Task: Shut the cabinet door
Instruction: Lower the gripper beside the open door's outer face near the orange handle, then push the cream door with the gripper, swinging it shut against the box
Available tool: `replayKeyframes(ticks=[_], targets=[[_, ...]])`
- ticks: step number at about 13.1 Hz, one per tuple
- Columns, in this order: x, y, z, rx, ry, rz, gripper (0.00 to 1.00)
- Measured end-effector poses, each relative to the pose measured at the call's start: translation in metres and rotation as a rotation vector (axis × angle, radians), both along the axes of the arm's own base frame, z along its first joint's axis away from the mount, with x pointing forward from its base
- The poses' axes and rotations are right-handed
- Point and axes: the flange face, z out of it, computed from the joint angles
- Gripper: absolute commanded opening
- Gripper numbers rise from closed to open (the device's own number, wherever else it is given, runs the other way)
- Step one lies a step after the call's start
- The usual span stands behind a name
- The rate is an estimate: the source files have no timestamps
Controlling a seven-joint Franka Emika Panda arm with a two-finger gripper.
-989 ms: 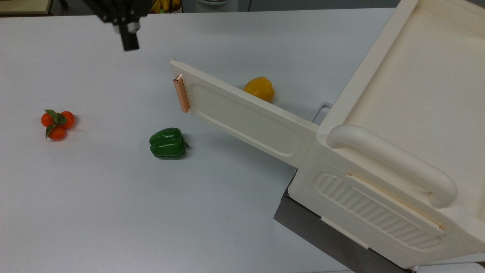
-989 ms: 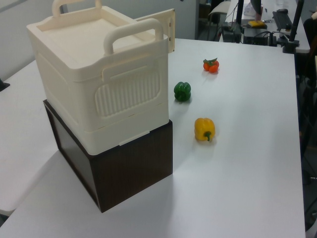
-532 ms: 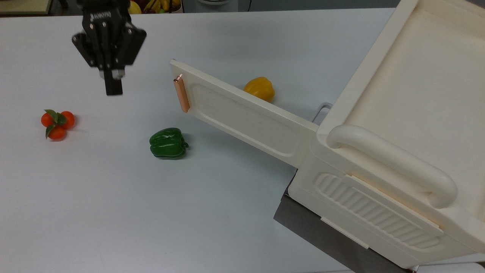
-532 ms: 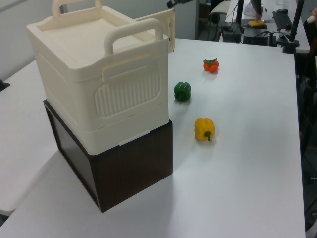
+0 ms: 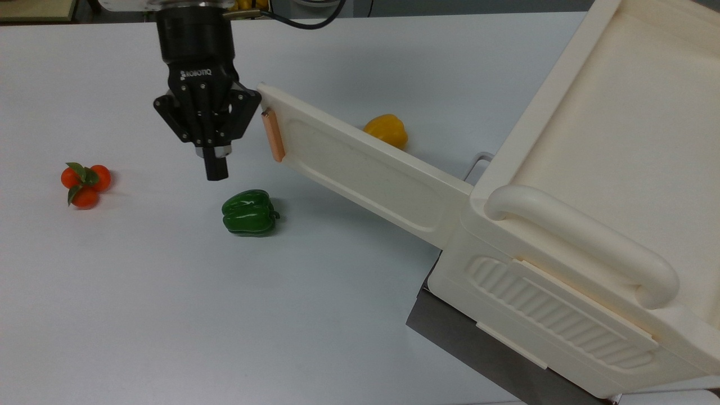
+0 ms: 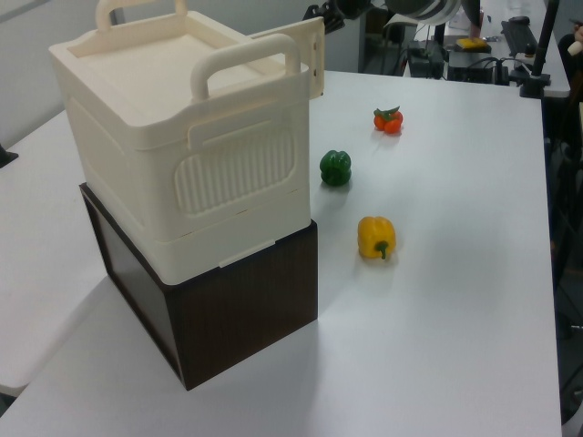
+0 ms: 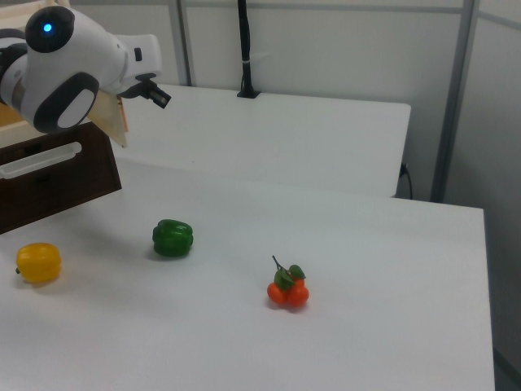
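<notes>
A: At the corner of the cream cabinet [image 5: 613,146], the cabinet door [image 5: 365,169] is seen swung wide open, reaching out over the white table [image 5: 140,315] toward the top view's left. Its free end, where the copper bar handle [image 5: 273,135] is fixed, is raised above the tabletop.

B: How is the panel judged to handle?

A: It is taken to be light, stiff moulded plastic, smooth and probably slippery on its broad faces. Little resistance is expected beyond the hinge. Since the cabinet is only stacked on a dark box [image 6: 228,309], a hard shove could perhaps shift the whole stack.

B: Where should contact be made?

A: No grasp seems needed. A push is best applied on the flat outer face near the handle end, far from the hinge, where the leverage is greatest. The recessed inset [image 5: 360,174] offers a flat patch, though a fingertip could slide along it.

B: And the gripper?

A: The gripper [image 5: 215,169] is found just beside the door's free end in the top view, its body close to the handle and its tips pointing down toward the green pepper [image 5: 248,212]. The fingers are seen pressed together into a single dark tip, with nothing between them.

B: What else is nearby?

A: A yellow pepper [image 5: 387,130] lies on the far side of the door, and a cluster of small red tomatoes sits well apart at the top view's left.
</notes>
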Motion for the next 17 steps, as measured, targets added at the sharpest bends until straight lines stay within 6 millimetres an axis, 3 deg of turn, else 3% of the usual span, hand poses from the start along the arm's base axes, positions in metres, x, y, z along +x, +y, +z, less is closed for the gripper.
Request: replayKeyframes(ticks=[6,11,17], targets=[[-0.003,0.029,-0.021,0.018,0.089,0.067,0.00],[-0.016,0.054,-0.013,0.041,0.187,0.156,0.00],[-0.027,0.102,-0.014,0.056,0.264,0.266,0.00]])
